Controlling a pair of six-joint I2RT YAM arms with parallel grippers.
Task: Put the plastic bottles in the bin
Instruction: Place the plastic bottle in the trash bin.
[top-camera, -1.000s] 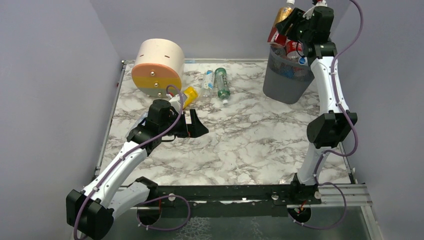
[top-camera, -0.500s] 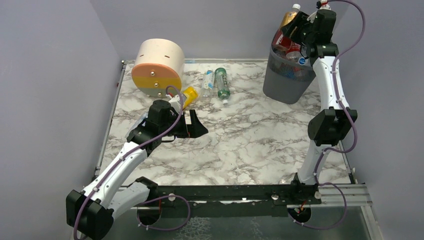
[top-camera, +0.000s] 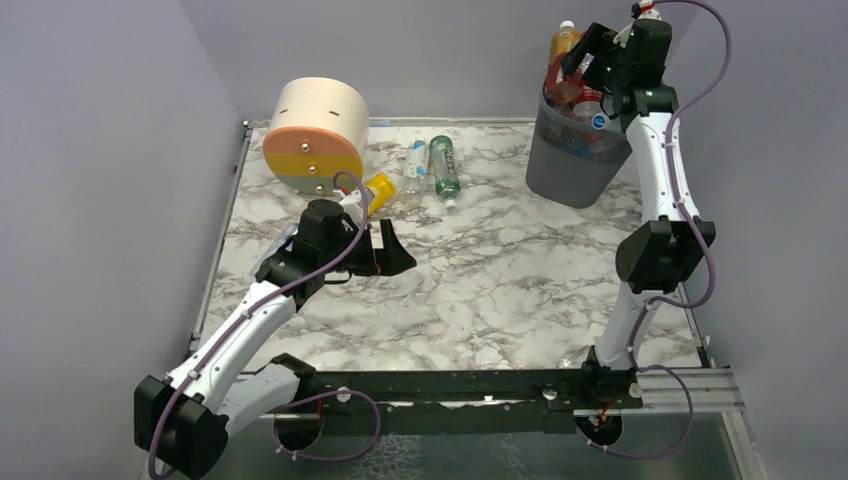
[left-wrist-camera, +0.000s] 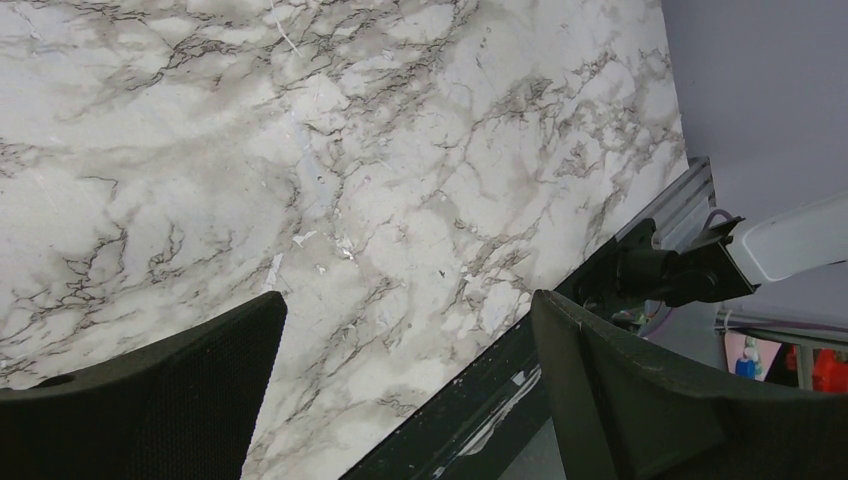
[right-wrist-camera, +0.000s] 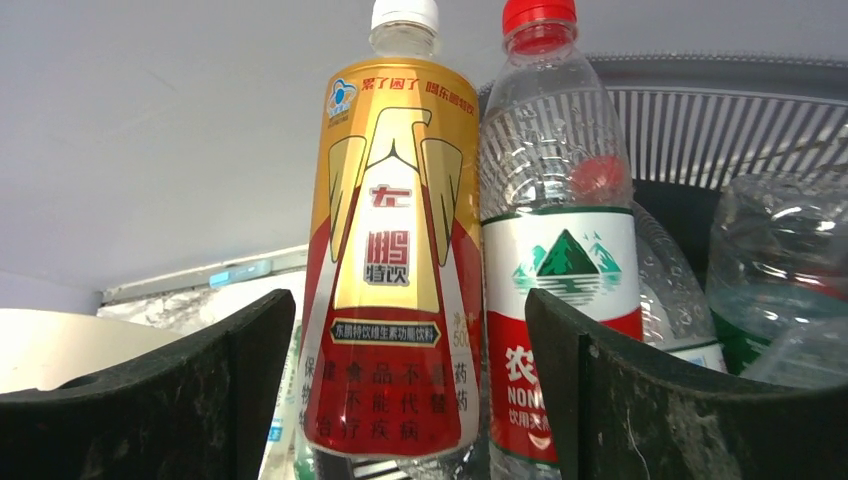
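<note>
Done: bin (top-camera: 575, 172) heaped | to go, on worktop (top-camera: 500, 285): yellow bottle (top-camera: 381, 189), clear bottle (top-camera: 415, 160), green bottle (top-camera: 444, 168) | right end effector (right-wrist-camera: 405, 305) spread either side of gold bottle (right-wrist-camera: 395, 200) in bin | left end effector (left-wrist-camera: 405, 305) spread, empty

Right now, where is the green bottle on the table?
In the top view, the green bottle lies at the far middle of the table, beside a clear bottle on its left, between the round drawer unit and the bin.
</note>
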